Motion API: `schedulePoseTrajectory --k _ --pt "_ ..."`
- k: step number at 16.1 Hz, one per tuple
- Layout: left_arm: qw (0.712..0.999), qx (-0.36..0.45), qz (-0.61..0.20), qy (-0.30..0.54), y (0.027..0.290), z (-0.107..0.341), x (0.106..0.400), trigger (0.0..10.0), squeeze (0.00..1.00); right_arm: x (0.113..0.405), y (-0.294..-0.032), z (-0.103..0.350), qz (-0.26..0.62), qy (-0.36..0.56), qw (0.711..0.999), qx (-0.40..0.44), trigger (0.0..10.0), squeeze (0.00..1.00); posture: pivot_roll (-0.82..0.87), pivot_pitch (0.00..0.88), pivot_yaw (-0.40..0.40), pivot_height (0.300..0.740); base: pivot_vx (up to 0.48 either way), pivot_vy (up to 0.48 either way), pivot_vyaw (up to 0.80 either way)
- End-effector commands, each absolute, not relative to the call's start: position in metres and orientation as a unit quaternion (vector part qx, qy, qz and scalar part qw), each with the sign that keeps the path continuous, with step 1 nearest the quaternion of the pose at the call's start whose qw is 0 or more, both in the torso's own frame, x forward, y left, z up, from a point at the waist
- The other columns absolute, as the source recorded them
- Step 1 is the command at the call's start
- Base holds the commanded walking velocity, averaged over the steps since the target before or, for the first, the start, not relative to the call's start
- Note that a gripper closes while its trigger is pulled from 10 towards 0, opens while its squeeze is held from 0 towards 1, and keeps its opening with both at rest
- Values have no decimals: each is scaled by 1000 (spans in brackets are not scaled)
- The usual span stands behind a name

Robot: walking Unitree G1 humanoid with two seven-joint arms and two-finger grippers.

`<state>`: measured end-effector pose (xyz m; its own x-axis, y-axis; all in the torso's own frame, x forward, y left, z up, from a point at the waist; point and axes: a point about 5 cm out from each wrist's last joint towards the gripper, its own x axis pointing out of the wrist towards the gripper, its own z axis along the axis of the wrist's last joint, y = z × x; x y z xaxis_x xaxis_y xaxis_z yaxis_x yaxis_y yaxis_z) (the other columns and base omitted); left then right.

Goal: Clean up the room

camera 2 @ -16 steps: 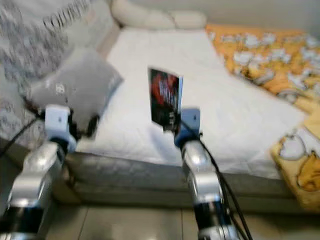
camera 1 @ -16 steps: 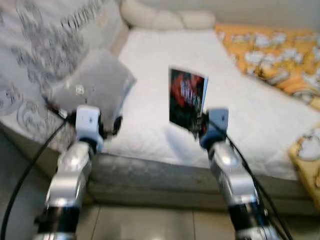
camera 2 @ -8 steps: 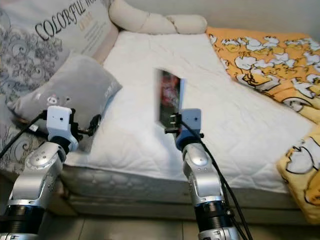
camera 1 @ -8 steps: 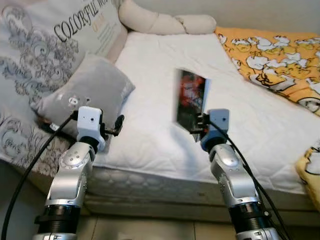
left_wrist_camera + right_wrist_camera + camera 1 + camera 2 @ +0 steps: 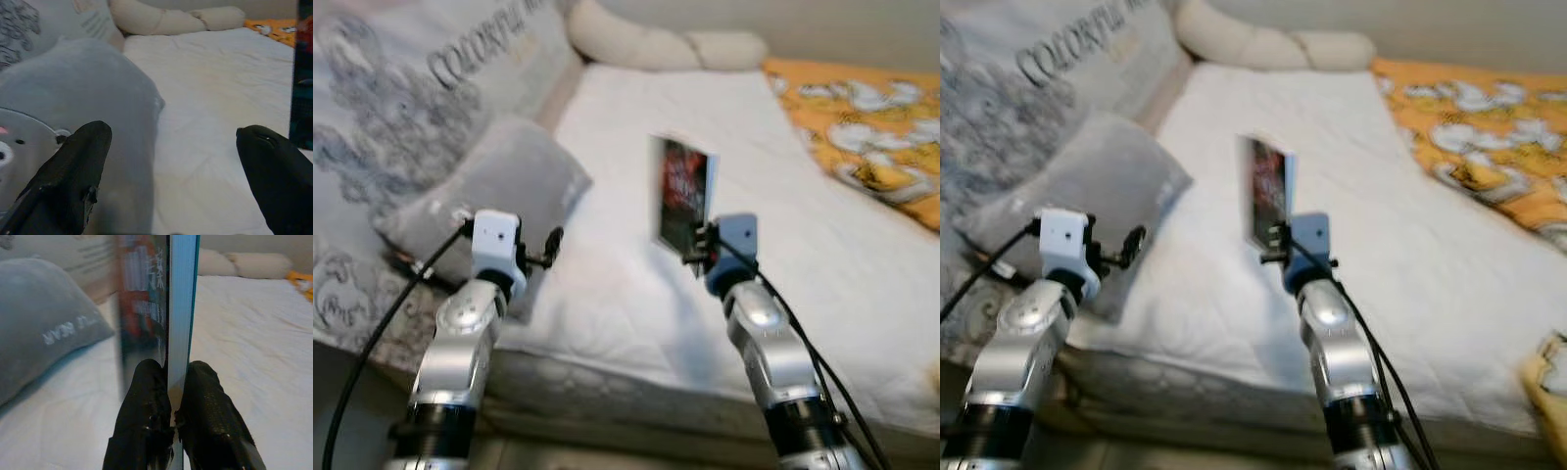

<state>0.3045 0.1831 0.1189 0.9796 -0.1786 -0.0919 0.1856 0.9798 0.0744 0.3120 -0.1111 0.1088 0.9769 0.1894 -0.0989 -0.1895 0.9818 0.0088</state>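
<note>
A book (image 5: pixel 683 194) with a dark red and black cover stands upright in the air above the white mattress (image 5: pixel 822 245). My right gripper (image 5: pixel 698 255) is shut on its lower edge; in the right wrist view both fingers (image 5: pixel 146 396) pinch the book (image 5: pixel 161 303) from either side. My left gripper (image 5: pixel 551 250) is open and holds nothing, hovering beside the grey cushion (image 5: pixel 499 191). In the left wrist view its fingers (image 5: pixel 78 161) stand wide apart, with the grey cushion (image 5: pixel 73 98) just behind them.
A large patterned pillow (image 5: pixel 401 108) with lettering lies at the left. A cream bolster (image 5: pixel 656 44) lies along the far end of the bed. An orange cartoon-print blanket (image 5: pixel 871 127) covers the right side. The bed's front edge (image 5: pixel 636 392) runs just ahead of my arms.
The whole picture has shifted and blurred, so the camera has moved closer to the bed. The book stays gripped and upright. Both grippers keep their states.
</note>
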Motion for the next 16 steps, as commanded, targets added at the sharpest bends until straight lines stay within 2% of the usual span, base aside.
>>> schedulePoseTrajectory --k 1,5,10,13,16 --pt "993 43 -100 36 178 122 305 10000 0 315 -124 119 71 26 997 7 10000 0 73 0 -11 740 371 0 0" --pt "993 42 -105 38 177 121 304 10000 0 313 -122 117 82 31 996 9 10000 0 73 0 -9 740 362 0 0" --pt "987 55 -145 45 171 119 293 10000 0 308 -129 120 80 39 996 30 10000 0 85 0 -15 740 0 0 0" --pt "978 76 -183 61 171 113 282 10000 0 303 -138 119 88 74 991 67 10000 0 81 0 -9 740 0 0 0" --pt "954 121 -261 88 170 112 284 10000 0 316 -136 111 140 144 973 115 10000 0 77 0 1 740 0 0 0"
